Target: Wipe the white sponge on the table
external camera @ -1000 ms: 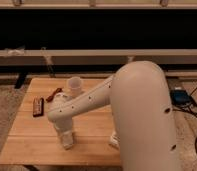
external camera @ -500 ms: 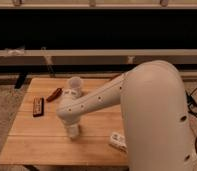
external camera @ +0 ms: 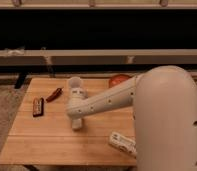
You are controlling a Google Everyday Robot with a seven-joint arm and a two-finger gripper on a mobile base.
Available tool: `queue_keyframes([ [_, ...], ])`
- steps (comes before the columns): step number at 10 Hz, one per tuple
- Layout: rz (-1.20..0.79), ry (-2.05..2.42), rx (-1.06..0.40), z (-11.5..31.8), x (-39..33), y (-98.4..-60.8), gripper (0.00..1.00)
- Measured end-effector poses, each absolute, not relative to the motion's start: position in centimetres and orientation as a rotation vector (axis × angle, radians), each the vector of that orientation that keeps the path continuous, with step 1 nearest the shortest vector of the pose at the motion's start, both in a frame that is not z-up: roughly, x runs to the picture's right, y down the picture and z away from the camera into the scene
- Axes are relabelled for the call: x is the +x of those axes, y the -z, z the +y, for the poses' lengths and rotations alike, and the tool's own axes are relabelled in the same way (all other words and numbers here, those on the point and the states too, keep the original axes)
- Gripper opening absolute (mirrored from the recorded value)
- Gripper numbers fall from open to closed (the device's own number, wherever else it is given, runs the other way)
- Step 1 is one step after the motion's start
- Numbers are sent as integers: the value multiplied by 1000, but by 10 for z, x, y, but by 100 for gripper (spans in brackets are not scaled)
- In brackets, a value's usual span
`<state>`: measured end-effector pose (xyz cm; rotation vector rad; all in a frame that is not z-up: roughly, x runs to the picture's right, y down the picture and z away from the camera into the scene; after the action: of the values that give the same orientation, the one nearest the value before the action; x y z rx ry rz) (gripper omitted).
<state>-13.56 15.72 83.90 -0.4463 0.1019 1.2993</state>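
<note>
My gripper (external camera: 77,123) points down at the end of the white arm and hovers above the light wooden table (external camera: 47,137) a little left of its middle. A pale blocky shape sits at its tip above the wood. I cannot tell whether that shape is the white sponge or part of the gripper. No white sponge shows anywhere else on the table.
A dark brown bar (external camera: 38,106) lies near the left edge, with a red chili (external camera: 54,94) behind it. A white cup (external camera: 75,87) stands behind the gripper. A white labelled bottle (external camera: 121,142) lies at the front right. An orange-red round thing (external camera: 119,80) sits at the back.
The gripper has risen and moved right and a little toward the back above the table. The arm has swung with it, uncovering more of the bottle at the front right.
</note>
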Motion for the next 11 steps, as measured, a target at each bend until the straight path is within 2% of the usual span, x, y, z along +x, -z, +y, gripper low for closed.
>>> queue_keyframes([
  [4, 88, -1247, -469, 158, -174, -855, 0],
  [8, 34, -1179, -522, 183, -200, -829, 0],
  [11, 18, -1143, -532, 205, -193, -812, 0],
])
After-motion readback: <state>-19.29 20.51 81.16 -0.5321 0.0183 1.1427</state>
